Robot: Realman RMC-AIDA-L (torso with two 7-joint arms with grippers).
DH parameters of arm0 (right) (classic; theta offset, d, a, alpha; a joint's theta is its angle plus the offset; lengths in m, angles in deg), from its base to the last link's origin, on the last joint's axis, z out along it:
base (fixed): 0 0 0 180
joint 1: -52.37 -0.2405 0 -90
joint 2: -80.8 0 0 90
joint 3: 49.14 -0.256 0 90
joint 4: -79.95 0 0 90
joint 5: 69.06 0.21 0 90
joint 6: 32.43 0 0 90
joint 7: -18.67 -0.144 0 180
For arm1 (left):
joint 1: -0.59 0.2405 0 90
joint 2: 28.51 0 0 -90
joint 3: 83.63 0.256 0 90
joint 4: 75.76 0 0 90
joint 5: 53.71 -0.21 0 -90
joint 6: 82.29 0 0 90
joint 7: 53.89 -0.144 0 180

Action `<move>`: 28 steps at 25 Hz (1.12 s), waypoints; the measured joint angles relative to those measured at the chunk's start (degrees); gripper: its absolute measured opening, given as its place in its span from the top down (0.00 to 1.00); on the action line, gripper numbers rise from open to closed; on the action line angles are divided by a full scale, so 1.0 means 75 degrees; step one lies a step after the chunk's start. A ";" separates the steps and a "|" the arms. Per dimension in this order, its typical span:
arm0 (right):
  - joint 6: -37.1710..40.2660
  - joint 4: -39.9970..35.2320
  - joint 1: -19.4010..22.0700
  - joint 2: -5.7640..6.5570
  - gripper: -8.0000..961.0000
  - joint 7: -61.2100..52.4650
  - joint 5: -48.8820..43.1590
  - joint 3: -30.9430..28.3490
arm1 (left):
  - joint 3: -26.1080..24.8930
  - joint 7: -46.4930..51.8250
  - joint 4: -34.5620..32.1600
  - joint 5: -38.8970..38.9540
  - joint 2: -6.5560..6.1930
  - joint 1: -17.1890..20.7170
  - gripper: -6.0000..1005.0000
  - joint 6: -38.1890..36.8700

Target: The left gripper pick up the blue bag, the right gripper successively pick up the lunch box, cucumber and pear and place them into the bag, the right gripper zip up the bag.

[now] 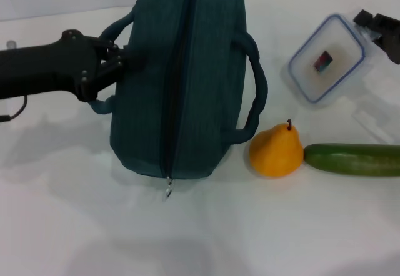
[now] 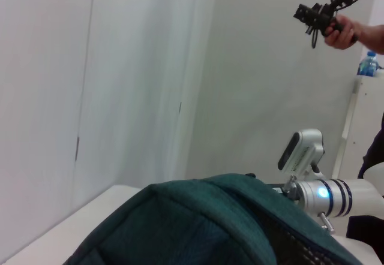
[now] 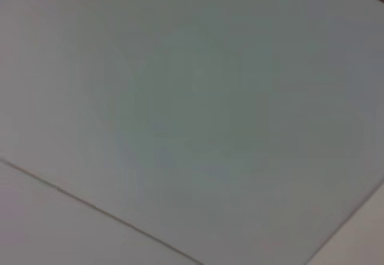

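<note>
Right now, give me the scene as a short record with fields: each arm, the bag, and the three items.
left gripper: at the near handle of the blue bag
right gripper: far right, beside the lunch box
bag zipper: looks closed
lunch box: on the table, lid on
pear: right of the bag, touching the cucumber
items in bag: none visible

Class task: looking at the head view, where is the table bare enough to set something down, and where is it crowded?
Bare: the near strip of table below the bag, pear and cucumber. Crowded: between bag and cucumber.
</note>
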 joint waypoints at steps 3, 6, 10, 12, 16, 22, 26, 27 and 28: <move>0.0316 -0.0055 0.0105 0.0057 0.85 0.0179 0.0039 -0.0048 | 0.0000 -0.0081 0.0001 0.0090 0.0108 0.0064 0.95 -0.0007; 0.0510 -0.0063 0.0143 0.0106 0.86 0.0389 0.0107 -0.0068 | 0.0000 -0.0180 0.0018 0.0100 0.0163 0.0104 0.95 -0.0008; 0.0596 -0.0074 0.0149 0.0153 0.87 0.0548 0.0116 -0.0029 | -0.0001 -0.0189 0.0004 -0.0037 0.0165 0.0118 0.95 -0.0008; 0.0612 -0.0138 0.0144 0.0177 0.88 0.0604 0.0093 0.0015 | 0.0000 -0.0177 0.0004 -0.0131 0.0165 0.0110 0.95 -0.0008; 0.0615 -0.0289 0.0150 0.0154 0.90 0.0670 0.0064 0.0097 | 0.0000 -0.0157 -0.0004 -0.0181 0.0176 0.0104 0.95 -0.0007; 0.0600 -0.0333 0.0276 0.0178 0.91 0.0706 0.0057 0.0144 | 0.0000 -0.0114 0.0016 -0.0214 0.0176 0.0109 0.95 -0.0007; 0.0575 -0.0344 0.0437 0.0200 0.92 0.0708 0.0054 0.0121 | -0.0001 -0.0114 0.0021 -0.0254 0.0175 0.0100 0.95 -0.0007; 0.0567 -0.0345 0.0496 0.0202 0.92 0.0708 0.0054 0.0102 | -0.0001 -0.0115 0.0025 -0.0256 0.0175 0.0099 0.95 -0.0007; 0.0553 -0.0346 0.0560 0.0203 0.92 0.0708 0.0055 0.0080 | -0.0001 -0.0119 0.0028 -0.0256 0.0175 0.0096 0.95 -0.0007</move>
